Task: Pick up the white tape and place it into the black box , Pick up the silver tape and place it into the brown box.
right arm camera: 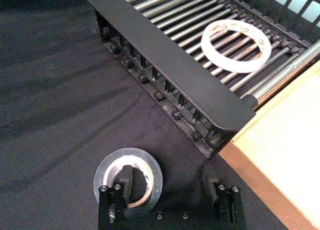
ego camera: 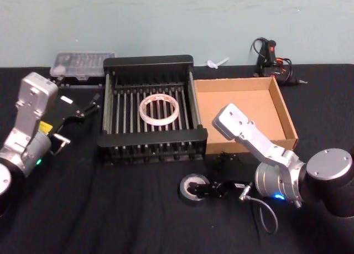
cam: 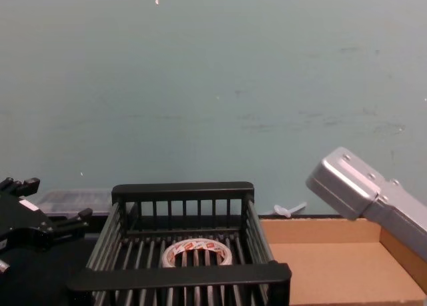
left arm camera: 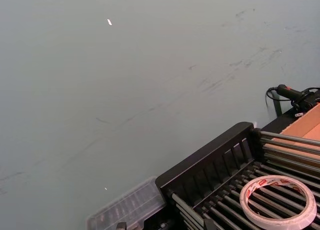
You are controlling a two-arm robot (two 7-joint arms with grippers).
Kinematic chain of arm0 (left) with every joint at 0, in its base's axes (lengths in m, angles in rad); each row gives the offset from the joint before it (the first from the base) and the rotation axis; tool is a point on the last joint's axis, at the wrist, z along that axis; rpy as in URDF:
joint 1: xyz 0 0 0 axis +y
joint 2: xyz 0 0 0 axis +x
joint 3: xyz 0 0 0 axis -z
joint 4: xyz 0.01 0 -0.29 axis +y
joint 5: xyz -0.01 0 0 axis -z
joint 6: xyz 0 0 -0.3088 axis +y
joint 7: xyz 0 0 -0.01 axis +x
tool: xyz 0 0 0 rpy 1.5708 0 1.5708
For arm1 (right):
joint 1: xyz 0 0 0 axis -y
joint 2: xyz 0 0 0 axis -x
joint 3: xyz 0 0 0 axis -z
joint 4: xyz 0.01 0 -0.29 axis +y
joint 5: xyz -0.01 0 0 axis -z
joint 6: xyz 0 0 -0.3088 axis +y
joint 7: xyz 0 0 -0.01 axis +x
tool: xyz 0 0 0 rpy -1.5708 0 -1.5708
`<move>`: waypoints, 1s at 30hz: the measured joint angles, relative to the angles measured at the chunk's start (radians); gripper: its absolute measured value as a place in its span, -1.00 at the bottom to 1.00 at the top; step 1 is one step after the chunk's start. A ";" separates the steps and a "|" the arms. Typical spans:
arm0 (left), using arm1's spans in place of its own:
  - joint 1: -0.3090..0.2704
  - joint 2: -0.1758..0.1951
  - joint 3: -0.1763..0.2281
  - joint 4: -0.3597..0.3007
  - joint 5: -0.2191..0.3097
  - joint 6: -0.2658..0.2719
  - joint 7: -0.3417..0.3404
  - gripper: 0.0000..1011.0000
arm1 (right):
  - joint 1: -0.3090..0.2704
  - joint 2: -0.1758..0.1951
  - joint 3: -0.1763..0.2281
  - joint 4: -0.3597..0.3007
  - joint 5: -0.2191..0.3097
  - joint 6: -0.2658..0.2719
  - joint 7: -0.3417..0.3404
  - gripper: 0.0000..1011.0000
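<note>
Right wrist view: the right gripper (right arm camera: 167, 187) stands wide open, one finger (right arm camera: 125, 182) down inside the core of the silver tape (right arm camera: 128, 177), the other on bare cloth just short of the black box (right arm camera: 165, 54) wall. The white tape (ego camera: 159, 110) lies flat inside it. The brown box (ego camera: 243, 113) adjoins. The left gripper (ego camera: 87, 107) hangs open beside the crate's left rim.

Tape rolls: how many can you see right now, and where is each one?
2. The white tape lies flat on the barred bottom of the black box. The silver tape lies on the cloth in front of that box, with one finger of the open right gripper inside its core.
</note>
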 joint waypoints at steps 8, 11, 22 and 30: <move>0.000 0.000 0.000 0.000 0.000 0.000 0.000 0.98 | -0.001 0.001 0.000 -0.001 0.001 -0.001 0.000 0.42; 0.000 0.000 0.000 0.000 0.000 0.000 0.000 0.98 | -0.001 0.001 0.000 -0.001 0.001 -0.001 0.000 0.23; 0.000 0.000 0.000 0.000 0.000 0.000 0.000 0.98 | -0.001 0.001 0.000 -0.001 0.003 -0.002 0.000 -0.46; 0.000 0.000 0.000 0.000 0.000 0.000 0.000 0.98 | -0.001 0.001 0.000 -0.001 0.003 -0.002 0.000 -0.73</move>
